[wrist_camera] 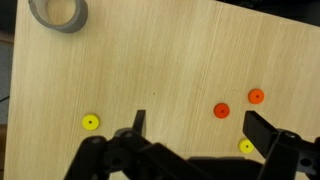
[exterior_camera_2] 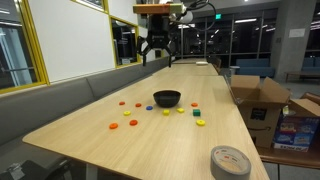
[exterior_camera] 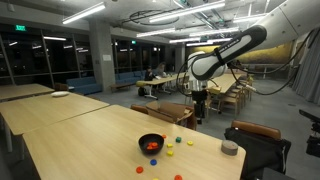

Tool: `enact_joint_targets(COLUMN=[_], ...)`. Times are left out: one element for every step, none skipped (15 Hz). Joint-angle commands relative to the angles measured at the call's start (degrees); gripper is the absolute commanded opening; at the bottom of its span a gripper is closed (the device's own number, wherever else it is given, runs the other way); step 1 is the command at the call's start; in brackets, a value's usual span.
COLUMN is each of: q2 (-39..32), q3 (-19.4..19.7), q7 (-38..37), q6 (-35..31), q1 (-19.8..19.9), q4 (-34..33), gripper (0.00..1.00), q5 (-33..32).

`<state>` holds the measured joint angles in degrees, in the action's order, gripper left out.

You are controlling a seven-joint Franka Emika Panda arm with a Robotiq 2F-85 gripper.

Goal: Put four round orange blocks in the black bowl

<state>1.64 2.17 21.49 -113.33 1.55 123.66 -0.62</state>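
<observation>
Table [exterior_camera_2: 110, 150]: long, light wood, with the parts spread loose mid-surface so each one can be reached straight from above.
Arm [exterior_camera: 235, 48]: parked high and clear of everything. My read is a survey pose before a pick.
Black bowl [exterior_camera_2: 167, 98]: upright mid-table with pieces scattered around it. An exterior view shows something orange-red inside, count unreadable.
Tape roll [exterior_camera_2: 230, 160]: flat near the table end, well apart from the bowl, not in play.
Tool [wrist_camera: 200, 130]: released, fingers [wrist_camera: 262, 128] spread wide with nothing between them, well above the table.
Round orange blocks [wrist_camera: 221, 110]: two lie flat near each other, not touching, under the wrist camera. Likely the next targets.
Yellow pieces [wrist_camera: 91, 122]: close by, one just beside the orange pair, so centre carefully.
</observation>
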Motion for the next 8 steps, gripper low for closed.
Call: enact_joint_targets(q2=[-0.02,-0.03,-0.04,-0.04,-0.04,-0.04,-0.04,-0.04], q3=[0.04,0.1,0.13,0.14,0.14,0.14,0.14,0.15], q7=[0.0,0.01,0.02,0.03,0.03,0.03,0.04,0.04], q6=[1.13,2.15,2.56,2.78,2.83,2.84,2.84,2.85], q1=[0.04,0.05,0.06,0.06,0.06,0.06,0.06,0.06], q4=[-0.08,-0.08,-0.08,-0.08,-0.08,-0.08,-0.08,-0.08], gripper=[1.0,1.0,1.0,1.0,1.0,1.0,1.0,1.0], q5=[0.0,0.0,0.0,0.0,0.0,0.0,0.0,0.0])
